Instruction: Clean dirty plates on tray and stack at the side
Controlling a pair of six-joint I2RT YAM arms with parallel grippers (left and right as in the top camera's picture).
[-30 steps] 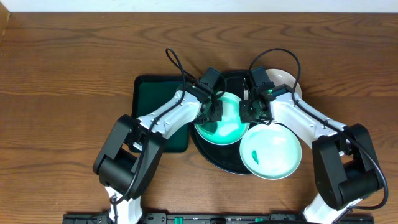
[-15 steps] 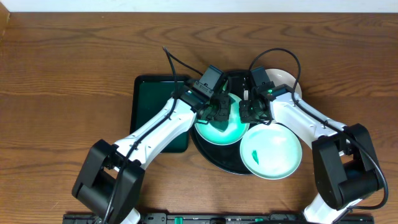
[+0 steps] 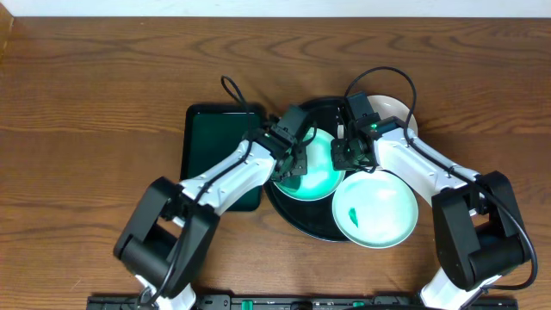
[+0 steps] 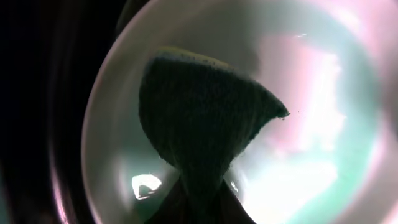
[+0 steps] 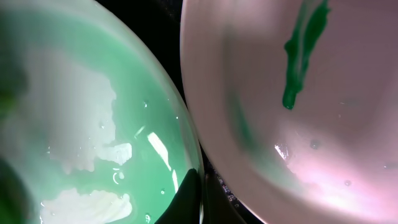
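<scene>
Left gripper (image 3: 291, 164) pinches sponge (image 4: 199, 124), pressed into left half of green-smeared plate (image 3: 323, 176); green film spreads rightward toward right gripper (image 3: 346, 155), clamped on that plate's rim

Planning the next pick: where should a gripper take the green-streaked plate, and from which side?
Probably the plate's near-right rim, where it juts past the tray; come in from outside the tray. It is shallow and wide, so only that overhanging edge offers a pinch.
</scene>
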